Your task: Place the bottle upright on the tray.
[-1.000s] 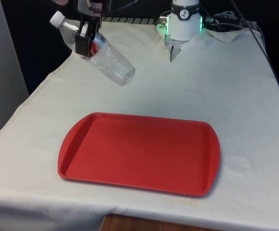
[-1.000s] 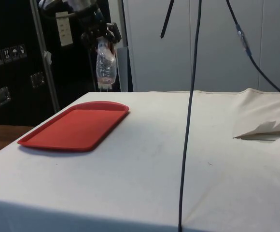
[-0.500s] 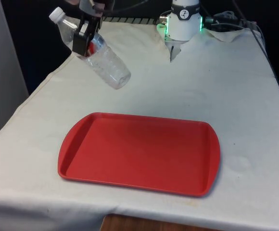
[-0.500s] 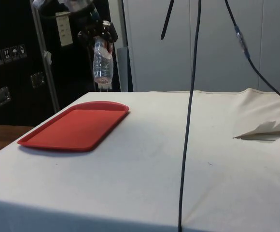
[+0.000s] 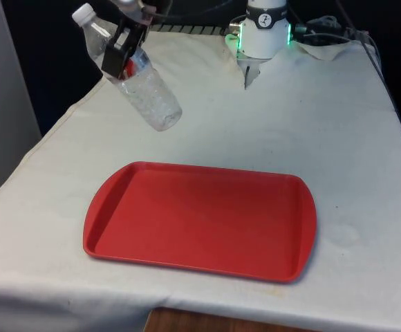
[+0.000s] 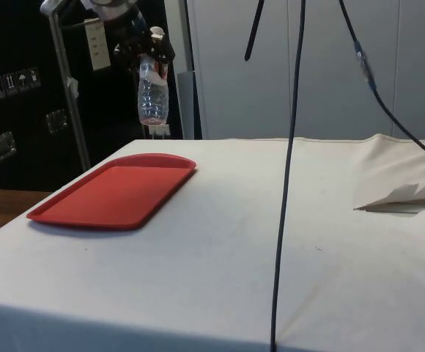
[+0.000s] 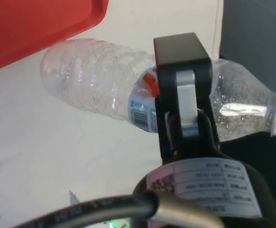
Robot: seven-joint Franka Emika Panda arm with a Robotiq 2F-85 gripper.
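No text can be read; the bottle (image 7: pixel 104 90) has a label with a barcode, its print is illegible.

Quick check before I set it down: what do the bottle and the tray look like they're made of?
Bottle: clear thin plastic, likely PET; see-through ribbed wall, white screw cap, paper label, held in the hand. Tray: red, probably moulded plastic; smooth, slightly glossy, with a rounded raised rim.
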